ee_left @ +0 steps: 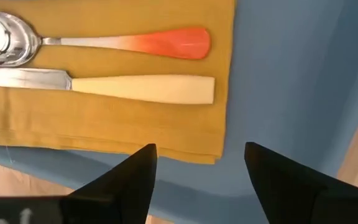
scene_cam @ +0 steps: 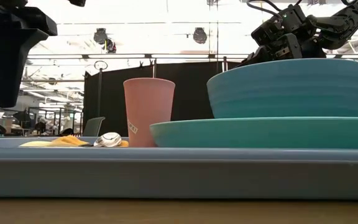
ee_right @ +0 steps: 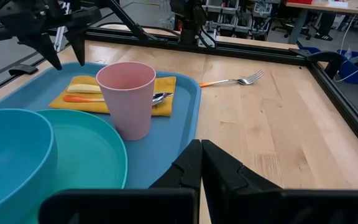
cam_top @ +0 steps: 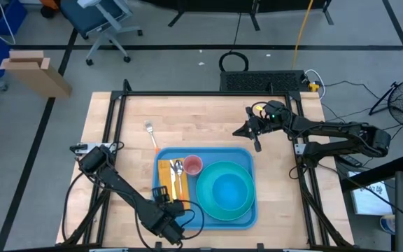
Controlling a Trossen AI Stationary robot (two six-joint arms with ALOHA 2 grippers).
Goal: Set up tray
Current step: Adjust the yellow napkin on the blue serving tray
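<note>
The tray [cam_top: 247,159] lacks only the fork [cam_top: 150,133], lying beyond its far edge; your left gripper [ee_left: 197,171] hangs released above the napkin [ee_left: 104,118]. Fetch it next.

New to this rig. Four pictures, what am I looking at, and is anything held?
Two dark robot arms work at a wooden table. One camera looks down from above, one sits at table height, and one rides on each wrist.

A blue tray carries a teal plate with a bowl, a pink cup, and a yellow napkin bearing a spoon and knife. A fork lies off the tray.

The left pincer hovers open over the napkin's end, holding nothing. The right pincer is shut and empty.
</note>
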